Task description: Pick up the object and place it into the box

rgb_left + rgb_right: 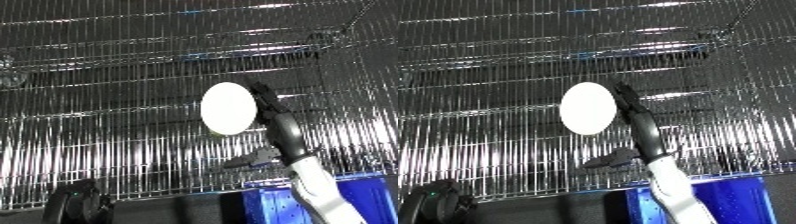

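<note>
Background is a wire rack (107,100), shiny metal rungs filling nearly the whole view, w/ glare streaks running across. A white oval disc (228,108), prob. a plate or lid seen face-on, is sitting up in front of the rack, roughly mid-view. The right hand (277,120) is reaching up along the disc's right edge; long fingers (631,102) are lying straight against the rim or just behind it, thumb (609,161) sticking out low to the left, apart from the disc. So the hand is looking spread rather than wrapped around anything. Can't tell if the disc is being carried on the fingers or leaning on the rack. White forearm (673,195) is coming in from the lower right. Blue bin (355,197) is showing at the bottom right, below and well apart from the disc. Left hand is visible, a dark rounded shape (75,200) sitting bottom left.

Judgement: step in hand is securing the disc. Doing it well means bringing the thumb up onto the face opposite the fingers before moving, keeping the disc from sliding off sideways, then swinging down and right over the bin before letting go.
</note>
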Controlling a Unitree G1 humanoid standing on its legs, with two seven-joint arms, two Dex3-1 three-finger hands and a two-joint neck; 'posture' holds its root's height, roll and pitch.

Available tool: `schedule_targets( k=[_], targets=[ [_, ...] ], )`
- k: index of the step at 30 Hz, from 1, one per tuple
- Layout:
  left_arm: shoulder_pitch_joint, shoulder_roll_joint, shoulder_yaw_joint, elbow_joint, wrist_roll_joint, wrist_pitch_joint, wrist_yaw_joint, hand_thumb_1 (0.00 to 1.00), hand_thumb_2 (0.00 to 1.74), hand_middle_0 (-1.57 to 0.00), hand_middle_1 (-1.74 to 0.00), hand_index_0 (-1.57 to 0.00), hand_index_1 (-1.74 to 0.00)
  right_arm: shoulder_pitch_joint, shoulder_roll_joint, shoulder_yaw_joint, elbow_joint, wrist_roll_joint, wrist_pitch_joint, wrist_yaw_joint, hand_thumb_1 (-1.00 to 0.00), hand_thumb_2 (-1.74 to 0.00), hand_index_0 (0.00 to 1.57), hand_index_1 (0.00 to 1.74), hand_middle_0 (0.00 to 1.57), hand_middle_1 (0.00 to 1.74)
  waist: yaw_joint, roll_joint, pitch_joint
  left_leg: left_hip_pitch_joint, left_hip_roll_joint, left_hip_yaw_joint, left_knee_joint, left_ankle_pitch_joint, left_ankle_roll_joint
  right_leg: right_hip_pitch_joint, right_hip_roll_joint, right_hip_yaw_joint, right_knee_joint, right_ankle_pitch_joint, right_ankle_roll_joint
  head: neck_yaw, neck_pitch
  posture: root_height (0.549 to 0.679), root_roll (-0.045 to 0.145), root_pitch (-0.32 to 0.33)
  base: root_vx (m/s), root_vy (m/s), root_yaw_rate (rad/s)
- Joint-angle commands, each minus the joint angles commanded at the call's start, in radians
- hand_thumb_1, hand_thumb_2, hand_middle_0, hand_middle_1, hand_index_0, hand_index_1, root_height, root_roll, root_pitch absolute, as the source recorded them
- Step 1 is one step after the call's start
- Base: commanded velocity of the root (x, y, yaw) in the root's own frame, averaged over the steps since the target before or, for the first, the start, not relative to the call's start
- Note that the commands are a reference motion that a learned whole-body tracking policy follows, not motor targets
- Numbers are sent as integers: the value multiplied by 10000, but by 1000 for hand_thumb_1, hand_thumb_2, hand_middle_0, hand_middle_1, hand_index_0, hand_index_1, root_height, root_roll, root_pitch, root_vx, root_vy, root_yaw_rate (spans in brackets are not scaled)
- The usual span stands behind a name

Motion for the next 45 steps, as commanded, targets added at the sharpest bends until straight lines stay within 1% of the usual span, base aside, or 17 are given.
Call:
schedule_targets(
  k=[2,6,9,14,21,26,29,32,35,39,42,45],
  targets=[
    [31,-12,-42,-73,-29,-28,24,1000,1740,-1570,-1740,-1570,-1740,-195,9,71,96,-4,14,3,0,0,0,0,0,0,50,32,0,-52,-19,17,12,8,9,-43,-3,-58,11,-11,-28,98,38,583,42,149,14,30,13],
    [113,-19,-125,-197,-58,-64,56,1000,1740,-1570,-1740,-1570,-1740,-528,30,183,264,0,27,3,0,0,0,0,0,0,147,79,0,-108,-51,30,38,11,26,-74,-36,-166,-20,8,-59,256,87,583,43,154,17,21,12],
    [184,-4,-176,-263,-80,-62,69,1000,1740,-1570,-1740,-1570,-1740,-726,32,260,317,49,30,-15,-150,-261,235,261,235,261,212,104,0,-125,-77,19,41,28,27,-65,-51,-217,-51,28,-81,355,84,583,44,156,15,5,25],
    [350,33,-306,-244,-185,-168,-63,1000,1740,-1570,-1740,-1570,-1740,-977,89,334,362,196,-81,-19,-400,-696,628,696,628,696,282,160,0,-113,-113,25,19,68,20,-12,-46,-253,-85,36,-125,524,42,583,47,155,12,-1,38],
    [492,30,-326,-177,-184,-184,-174,1000,1740,-1570,-1740,-1570,-1740,-950,113,356,428,117,64,-71,-750,-1305,1178,1305,1178,1305,299,158,0,72,-116,39,-138,141,19,178,-43,-270,-171,42,-170,683,6,586,50,147,1,-12,14],
    [714,105,-259,-195,-125,-209,-215,1000,1740,-1570,-1740,-1570,-1740,-614,54,281,293,-7,-2,-268,-750,-1305,1178,1305,1178,1305,231,119,0,365,-93,51,-390,211,-11,488,-4,-266,-388,76,-189,769,83,590,52,138,-8,-31,-22],
    [872,155,-184,-201,-84,-260,-263,1000,1740,-1570,-1740,-1570,-1740,-338,24,211,28,-55,-73,-363,-750,-1305,1178,1305,1178,1305,149,85,0,568,-69,71,-556,244,-32,693,48,-245,-542,98,-203,753,72,593,54,132,-15,-25,-73],
    [1016,188,-85,-193,-51,-307,-322,1000,1740,-1570,-1740,-1570,-1740,-26,-33,107,-320,-83,-153,-443,-750,-1305,1178,1305,1178,1305,37,43,0,778,-24,107,-685,247,-51,889,93,-190,-677,108,-217,694,35,596,56,123,-16,-19,-102],
    [1135,217,12,-229,-6,-342,-326,1000,1740,-1570,-1740,-1570,-1740,349,-92,-54,-758,-163,-241,-540,-750,-1305,1178,1305,1178,1305,-101,-18,0,977,47,150,-787,231,-61,1070,133,-123,-803,121,-221,660,17,598,57,115,-25,-27,-120],
    [1339,264,209,-282,58,-387,-358,1000,1740,-1570,-1740,-1570,-1740,958,-169,-364,-1512,-459,-303,-704,-750,-1305,1178,1305,1178,1305,-319,-115,0,1257,158,203,-986,213,-56,1291,215,-16,-1009,165,-206,867,90,601,57,108,-43,-28,-152],
    [1488,268,399,-331,152,-398,-346,1000,1740,-1570,-1740,-1570,-1740,1477,-220,-605,-2163,-612,-322,-829,-750,-1305,1178,1305,1178,1305,-515,-198,0,1431,263,250,-1145,224,-51,1417,294,69,-1177,235,-191,1028,30,604,56,105,-60,-23,-203],
    [1647,242,611,-383,256,-426,-298,1000,1740,-1570,-1740,-1570,-1740,2070,-210,-889,-2805,-566,-431,-820,-750,-1305,1178,1305,1178,1305,-745,-287,0,1619,378,304,-1307,232,-52,1569,404,177,-1374,308,-182,1053,34,607,54,101,-51,-14,-234]
  ],
)
